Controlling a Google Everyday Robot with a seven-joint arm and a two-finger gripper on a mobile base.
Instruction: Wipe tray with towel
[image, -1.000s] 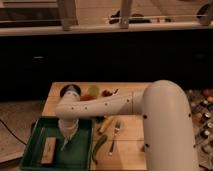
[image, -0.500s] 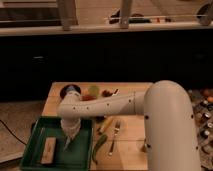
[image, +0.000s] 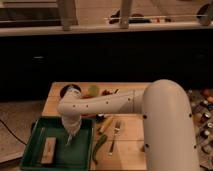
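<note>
The green tray (image: 82, 154) with a raised rim sits at the front left of the wooden table. My gripper (image: 70, 138) points down into the middle of the tray from the white arm (image: 110, 104) that reaches in from the right. A tan wooden block (image: 48, 150) lies in the tray to the left of the gripper. The grey-blue towel is hidden or out of view; a small pale patch at the gripper's tip cannot be told apart from the fingers.
A fork (image: 114, 136) and a green vegetable (image: 100, 145) lie on the wooden table (image: 130, 145) right of the tray. Fruit and a dark bowl (image: 64, 92) sit at the table's back behind the arm. A dark counter runs behind.
The gripper has shifted slightly to the right and toward the back inside the tray. The wooden block and the tray have not moved.
</note>
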